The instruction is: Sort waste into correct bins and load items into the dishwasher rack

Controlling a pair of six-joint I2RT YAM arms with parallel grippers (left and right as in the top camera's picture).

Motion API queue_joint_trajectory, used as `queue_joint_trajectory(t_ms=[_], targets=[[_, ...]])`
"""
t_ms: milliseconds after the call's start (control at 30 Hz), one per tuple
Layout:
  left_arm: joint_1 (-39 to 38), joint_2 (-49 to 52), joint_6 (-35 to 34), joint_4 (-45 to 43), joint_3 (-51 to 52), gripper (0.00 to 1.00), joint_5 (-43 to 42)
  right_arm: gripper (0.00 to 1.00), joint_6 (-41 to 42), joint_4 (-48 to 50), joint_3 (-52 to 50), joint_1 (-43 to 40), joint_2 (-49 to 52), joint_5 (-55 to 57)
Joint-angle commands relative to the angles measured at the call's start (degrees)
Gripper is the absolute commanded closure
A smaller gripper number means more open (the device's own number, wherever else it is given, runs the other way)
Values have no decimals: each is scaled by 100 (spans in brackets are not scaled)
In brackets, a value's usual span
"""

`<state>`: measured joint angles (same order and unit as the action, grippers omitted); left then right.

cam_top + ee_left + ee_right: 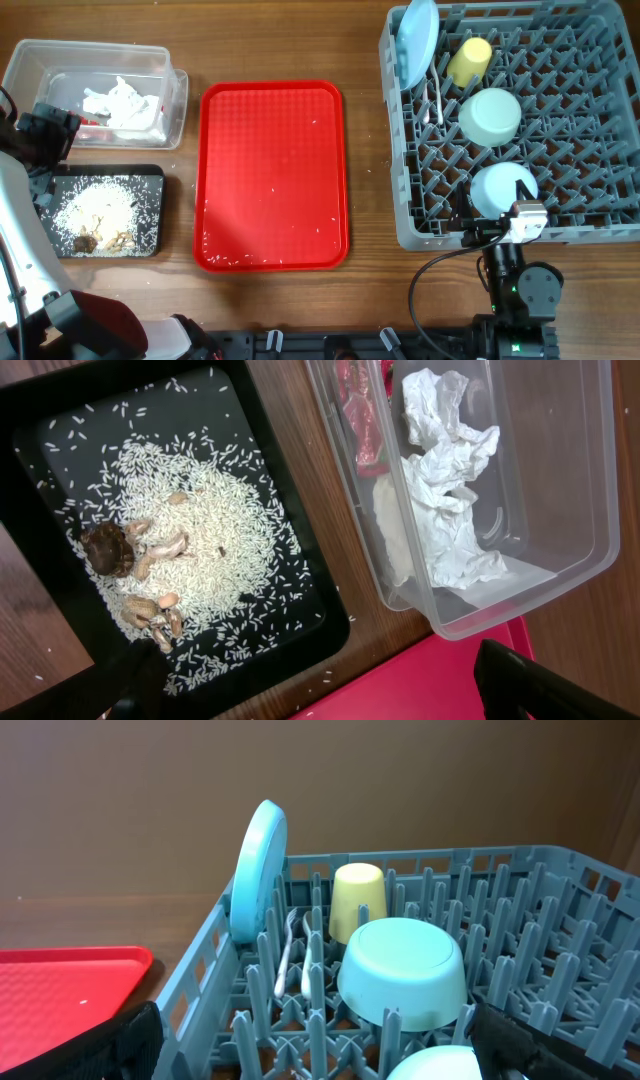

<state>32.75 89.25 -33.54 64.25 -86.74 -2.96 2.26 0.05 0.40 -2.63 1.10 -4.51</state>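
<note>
Above the black tray [312,595], the left end effector [310,665] gapes wide, empty. Right end effector [315,1040] likewise, beside the light-blue bowl [500,188].

1. The wooden table [370,300] is carrying four containers.
2. The clear tub [100,52] is sitting far left, with the black tray [152,182] just beside it.
3. The red serving tray [272,170] is lying in the centre.
4. The grey dishwasher rack [590,236] is sitting on the right.

Wood-grain table [280,40], glossy red plastic tray [272,175], crumpled paper napkins [445,480]
</note>
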Motion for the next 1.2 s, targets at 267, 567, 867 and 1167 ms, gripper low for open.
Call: queue_joint_trajectory(t_ms=[267, 567, 867, 1167], targets=[[26, -11, 9, -11, -22, 0, -24, 0, -66, 15, -11, -28, -90, -52], [-81, -42, 702, 282, 144, 0, 236, 0, -66, 20, -11, -28, -90, -50], [-1093, -1040, 2177, -1217, 1989, 0, 238, 0, -66, 20, -11, -28, -83, -50], [-1939, -3517, 2566, -3416, 4767, 0, 225, 0, -68, 20, -11, -28, -83, -50]])
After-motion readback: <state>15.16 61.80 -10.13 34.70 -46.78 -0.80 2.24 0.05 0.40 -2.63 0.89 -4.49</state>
